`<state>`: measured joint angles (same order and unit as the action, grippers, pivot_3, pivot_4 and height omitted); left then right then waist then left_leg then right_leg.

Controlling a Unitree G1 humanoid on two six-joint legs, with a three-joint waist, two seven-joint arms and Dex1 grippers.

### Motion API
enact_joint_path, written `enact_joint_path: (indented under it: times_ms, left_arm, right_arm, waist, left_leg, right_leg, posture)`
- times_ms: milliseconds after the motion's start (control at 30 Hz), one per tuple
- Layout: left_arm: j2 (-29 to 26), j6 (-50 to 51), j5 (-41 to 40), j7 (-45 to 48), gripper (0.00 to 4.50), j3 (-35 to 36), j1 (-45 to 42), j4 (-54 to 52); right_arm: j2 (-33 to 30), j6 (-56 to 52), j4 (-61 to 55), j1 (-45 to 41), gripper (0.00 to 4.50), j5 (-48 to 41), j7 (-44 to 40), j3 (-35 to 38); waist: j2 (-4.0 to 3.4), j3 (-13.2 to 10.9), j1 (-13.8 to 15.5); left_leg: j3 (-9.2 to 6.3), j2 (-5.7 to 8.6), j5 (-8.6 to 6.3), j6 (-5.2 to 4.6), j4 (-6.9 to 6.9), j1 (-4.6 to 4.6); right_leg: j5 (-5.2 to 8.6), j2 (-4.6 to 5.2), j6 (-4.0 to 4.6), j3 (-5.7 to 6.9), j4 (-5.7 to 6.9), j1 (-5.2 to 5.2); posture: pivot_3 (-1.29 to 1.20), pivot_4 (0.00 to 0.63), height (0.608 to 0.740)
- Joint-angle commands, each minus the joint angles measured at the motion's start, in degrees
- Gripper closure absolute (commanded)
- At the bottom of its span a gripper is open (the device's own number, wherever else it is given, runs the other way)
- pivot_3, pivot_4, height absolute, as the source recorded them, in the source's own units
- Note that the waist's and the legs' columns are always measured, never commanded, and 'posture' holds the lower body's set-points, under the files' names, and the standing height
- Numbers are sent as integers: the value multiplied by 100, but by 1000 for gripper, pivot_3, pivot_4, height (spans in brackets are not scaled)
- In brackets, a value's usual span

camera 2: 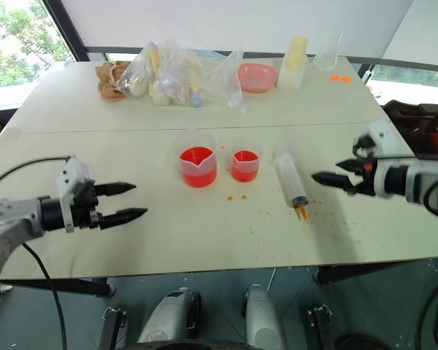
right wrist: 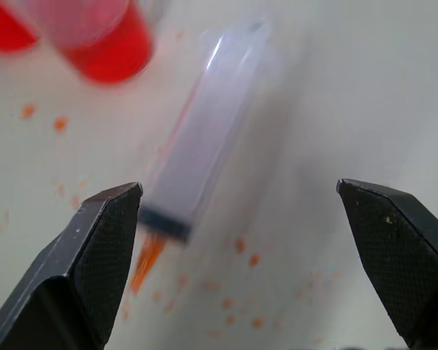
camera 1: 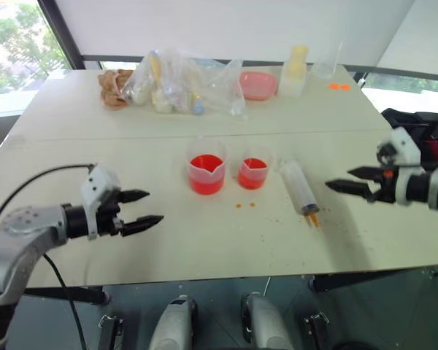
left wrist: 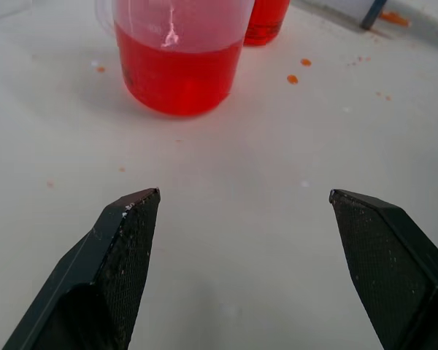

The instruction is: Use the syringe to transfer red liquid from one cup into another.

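The clear syringe (camera 1: 300, 187) lies flat on the white table, orange tip toward the near edge. To its left stand two clear beakers holding red liquid (camera 1: 206, 175): the wider, taller cup (camera 1: 206, 166) and, beside it, the narrower cup (camera 1: 253, 170). My right gripper (camera 1: 334, 179) hovers open just right of the syringe, nothing between its fingers; the right wrist view has the syringe (right wrist: 204, 138) ahead of the open fingers. My left gripper (camera 1: 147, 207) is open, left of the wide cup (left wrist: 179, 55) and nearer the table's front.
Orange droplets (camera 1: 244, 205) spot the table in front of the cups and around the syringe tip. At the back lie a clear plastic bag of items (camera 1: 179, 84), a pink bowl (camera 1: 258, 84), a yellow-capped bottle (camera 1: 295, 71) and an empty clear cup (camera 1: 325, 64).
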<state>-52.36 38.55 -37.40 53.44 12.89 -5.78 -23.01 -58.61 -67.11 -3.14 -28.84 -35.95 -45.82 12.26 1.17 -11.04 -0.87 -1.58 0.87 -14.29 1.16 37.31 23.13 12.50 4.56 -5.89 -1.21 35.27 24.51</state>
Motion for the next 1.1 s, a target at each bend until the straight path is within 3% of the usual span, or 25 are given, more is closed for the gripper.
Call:
enact_joint_path:
  times_ms: [33,200,333,533,700,800,933,967,1100]
  left_arm:
    - [-250,110,-232,308,601,51,-610,67]
    - [-258,88,-221,491,601,-198,-1301,159]
    - [-192,-41,-98,456,601,-311,-1455,134]
    - [-4,-173,7,233,601,-161,-1204,-8]
    - [208,-251,59,22,601,-183,-1119,-58]
    - [228,-380,235,14,601,-301,-1102,2]
    - [276,-445,320,42,601,-356,-1175,121]
    - [295,-455,333,44,601,-367,-1197,145]
    - [331,-506,372,69,601,-394,-1212,221]
  right_arm:
    - [350,-590,598,-1125,25,12,201,-402]
    - [978,-717,1779,-2256,25,481,386,-1133]
    - [1264,-668,2526,-2692,25,838,452,-1463]
    - [1409,-413,2899,-2733,25,1349,23,-2406]
    - [1521,-340,2915,-2491,25,1565,-207,-2758]
    - [1639,-113,3110,-2521,881,1758,-204,-2782]
    - [1766,89,3291,-2583,2942,1969,-224,-2768]
    - [1786,102,3306,-2571,3111,2001,-234,-2759]
    - [1749,42,3028,-2364,3113,2036,-338,-2769]
  waist:
    - [2,-1,-10]
    - [2,-1,2]
    - [1,-1,13]
    - [1,-1,-14]
    - [4,1,-25]
    - [5,2,-25]
    - [7,3,-35]
    - [11,5,-37]
    - [13,6,-31]
  left_leg:
    - [0,-1,0,0,-1,2]
    - [-6,18,-1,-2,-13,19]
    - [-6,29,-2,-4,-13,26]
    - [-8,31,-3,-6,-13,26]
    - [-8,28,-3,-6,-12,22]
    - [-8,29,-3,-6,-8,19]
    - [-7,28,-3,-6,-7,13]
    - [-7,28,-3,-5,-7,11]
    - [-7,27,-3,-5,-5,6]
  right_leg:
    - [0,-3,0,1,-1,2]
    - [-12,-3,-22,7,-3,15]
    - [-17,6,-31,6,-6,18]
    - [-18,6,-34,8,-6,19]
    - [-19,3,-36,9,2,19]
    - [-19,3,-36,10,3,15]
    - [-19,0,-36,10,4,11]
    - [-19,0,-36,10,5,10]
    - [-20,0,-35,10,5,4]
  posture:
    - [0,150,740]
    - [0,150,740]
    - [0,150,740]
    - [0,150,740]
    - [0,150,740]
    - [0,150,740]
    - [0,150,740]
    - [0,150,740]
    - [0,150,740]
